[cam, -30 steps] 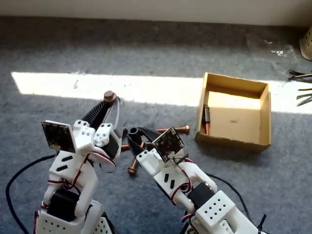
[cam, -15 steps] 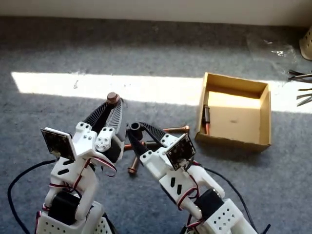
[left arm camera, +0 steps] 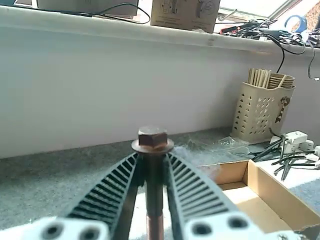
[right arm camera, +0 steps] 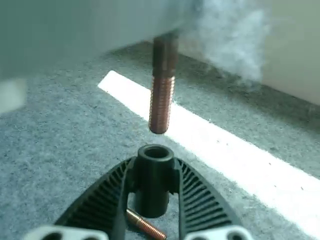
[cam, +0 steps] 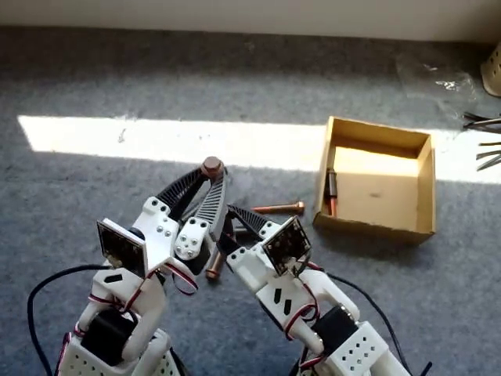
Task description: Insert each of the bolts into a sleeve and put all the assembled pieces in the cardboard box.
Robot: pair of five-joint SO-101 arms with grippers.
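Fingers (left arm camera: 112, 187) of the left gripper (left arm camera: 152, 156) pinch a copper bolt (left arm camera: 153, 145) below its hex head, shank upright and pointing down. Right gripper (right arm camera: 155, 165) fingers (right arm camera: 197, 200) clamp a black sleeve (right arm camera: 155, 182) upright, bore facing up. Seen from the right wrist, the bolt's threaded tip hangs just above the bore, apart from it. Two loose bolts lie on the carpeted worktop (cam: 94, 180): one (cam: 279, 207) near the cardboard box (cam: 376, 223), one (cam: 212, 266) between the arms. One assembled piece (cam: 331, 190) lies inside the box, against the side wall nearest the grippers.
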